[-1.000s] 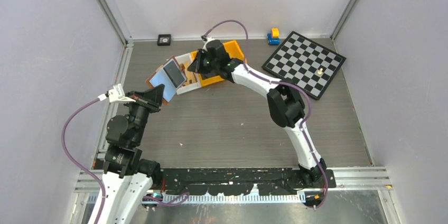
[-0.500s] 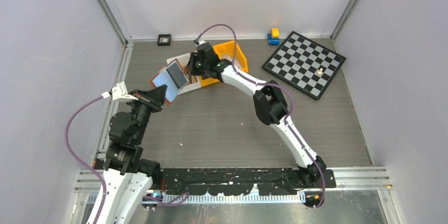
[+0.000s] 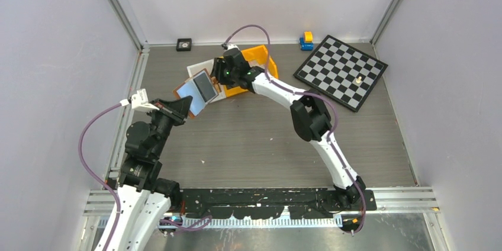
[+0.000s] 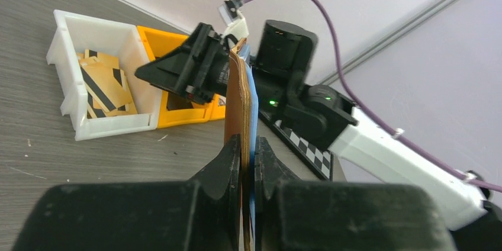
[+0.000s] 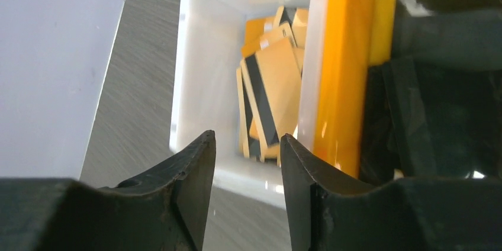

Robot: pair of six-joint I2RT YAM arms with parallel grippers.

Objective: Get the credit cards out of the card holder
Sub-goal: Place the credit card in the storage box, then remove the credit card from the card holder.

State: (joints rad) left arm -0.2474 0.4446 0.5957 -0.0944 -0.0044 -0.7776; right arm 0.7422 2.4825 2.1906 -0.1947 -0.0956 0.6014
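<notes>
— Two claws at work: which doing what?
— For the left claw: pressed together on the lower edge of the card holder, pinching it upright and, going by the overhead view, up off the tabletop, near the white bin. For the right claw: spread, nothing between the fingers, hanging over that same bin, next to the orange bin.
— Anything in the white bin?
— Flat tan pieces with dark stripes, loose in a heap. Credit cards, by the look of them.
— And inside the holder?
— Opened toward the overhead camera, pale blue lining on show, with a grey card against it, apparently not yet pulled.
— So which step?
— Probably between pulls: empty right claw over the bin, holder presented by the left.
— Next move?
— Likely a swing of the right claw across to the holder's top edge, fingers lined up with the thin edge of the grey card, closing on that alone, then a straight draw out along the pocket. Needs a firm left pinch against folding or slipping.
</notes>
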